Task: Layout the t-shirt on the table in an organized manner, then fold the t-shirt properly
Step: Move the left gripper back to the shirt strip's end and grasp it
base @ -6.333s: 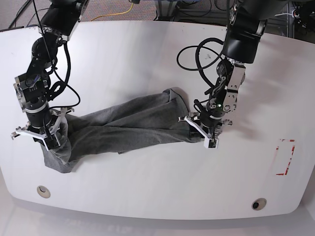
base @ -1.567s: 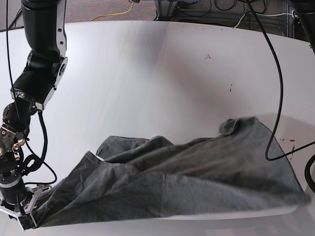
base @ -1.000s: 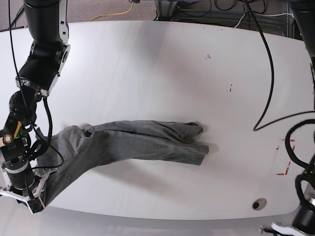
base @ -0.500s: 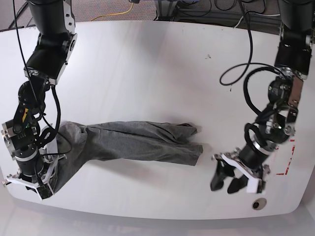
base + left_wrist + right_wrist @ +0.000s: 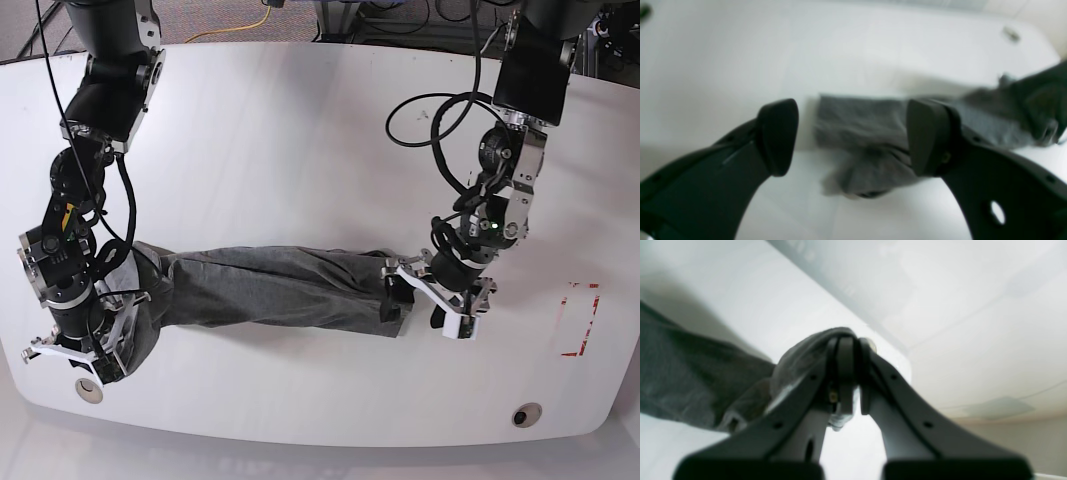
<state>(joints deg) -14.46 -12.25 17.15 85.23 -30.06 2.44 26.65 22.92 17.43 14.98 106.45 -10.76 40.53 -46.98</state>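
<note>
One grey t-shirt [image 5: 270,288] lies bunched into a long, narrow rope across the white table [image 5: 300,130], stretched between the two pincers. Its far end is caught in the right gripper [image 5: 92,362], whose jaws are pressed together with a fold of cloth wrapped over and between their tips; in the right wrist view the t-shirt [image 5: 690,380] trails away from that gripper [image 5: 846,350] to one side, and the table edge runs just beyond the tips. At the other end, the left gripper [image 5: 428,298] hangs over the crumpled end of the cloth with its jaws spread wide. In the left wrist view the t-shirt [image 5: 860,146] end sits between the two dark pads of that gripper [image 5: 853,136], one pad over bare table [image 5: 806,50] and the other in front of the cloth; whether either pad touches the fabric cannot be told. Near that pincer, on the side away from the t-shirt, a red tape rectangle [image 5: 580,320] marks the table.
</note>
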